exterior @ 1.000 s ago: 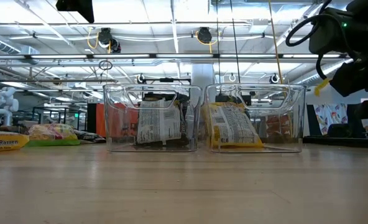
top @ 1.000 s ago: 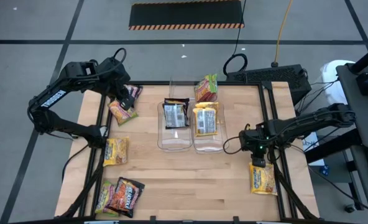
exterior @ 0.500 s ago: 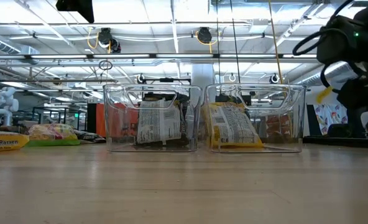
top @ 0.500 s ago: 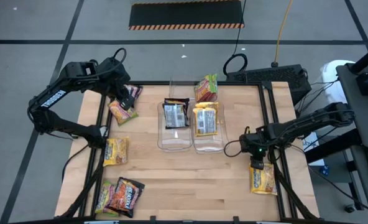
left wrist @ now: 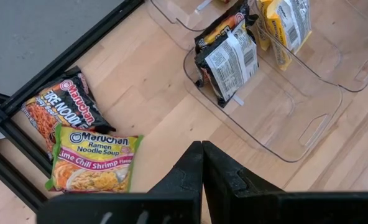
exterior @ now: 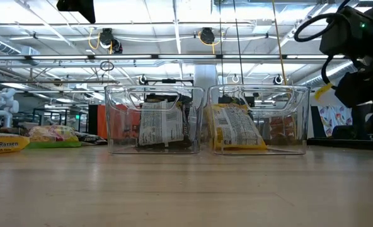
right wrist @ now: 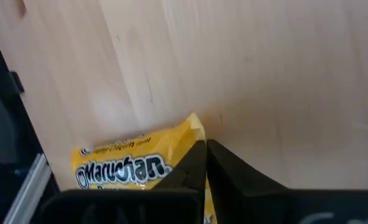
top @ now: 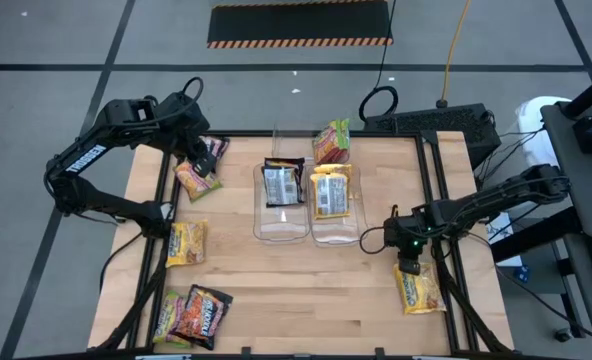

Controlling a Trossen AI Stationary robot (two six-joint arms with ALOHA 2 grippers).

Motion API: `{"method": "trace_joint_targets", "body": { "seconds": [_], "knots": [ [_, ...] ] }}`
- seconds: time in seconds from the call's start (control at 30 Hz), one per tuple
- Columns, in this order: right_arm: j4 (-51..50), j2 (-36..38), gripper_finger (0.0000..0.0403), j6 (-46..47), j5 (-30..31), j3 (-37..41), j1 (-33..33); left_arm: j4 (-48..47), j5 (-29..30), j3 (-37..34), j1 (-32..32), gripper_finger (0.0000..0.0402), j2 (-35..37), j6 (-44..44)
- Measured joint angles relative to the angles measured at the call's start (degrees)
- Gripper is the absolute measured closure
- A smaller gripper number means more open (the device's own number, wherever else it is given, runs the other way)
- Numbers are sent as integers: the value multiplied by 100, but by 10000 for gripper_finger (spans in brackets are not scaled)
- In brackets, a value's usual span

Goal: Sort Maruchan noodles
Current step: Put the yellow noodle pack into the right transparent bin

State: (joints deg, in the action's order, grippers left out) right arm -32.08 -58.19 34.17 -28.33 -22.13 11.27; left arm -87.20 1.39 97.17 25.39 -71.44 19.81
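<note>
Packet: yellow noodle packet (top: pixel 417 290) at 5 o'clock of worktop (top: pixel 306 280) | long axis 12–6 | right tool (top: pixel 407 267) at its top edge, fingers together, nearer arm | left tool (top: pixel 198 160) together at 10 o'clock

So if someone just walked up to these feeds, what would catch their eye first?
Probably the two clear bins side by side mid-table, one holding a dark packet, the other a yellow packet. Next, the right gripper at the table's right edge, pinching the corner of a yellow Maruchan packet. The left gripper, fingers together, waits over the far-left corner beside loose packets.
</note>
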Motion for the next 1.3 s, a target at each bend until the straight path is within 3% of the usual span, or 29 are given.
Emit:
{"method": "trace_joint_targets", "body": {
  "seconds": [0.3, 0.6, 0.8, 1.0, 1.3],
  "knots": [
    [448, 7, 403, 503, 263, -6, 2, 0, 2, 0, 0, 394, -2, -2],
    [251, 20, 403, 912, 1516, -430, 11, 0, 2, 0, 0, 394, 0, -5],
    [-410, 20, 403, 1037, 1999, -848, 15, 0, 3, 0, -2, 394, 0, -9],
    [-1249, 22, 403, 1426, 2977, -1301, 17, 2, 4, 0, -2, 394, 0, -66],
    [-2364, 20, 403, 1489, 3569, -1914, 26, 4, 6, 0, -2, 394, 0, -70]
  ]
}}
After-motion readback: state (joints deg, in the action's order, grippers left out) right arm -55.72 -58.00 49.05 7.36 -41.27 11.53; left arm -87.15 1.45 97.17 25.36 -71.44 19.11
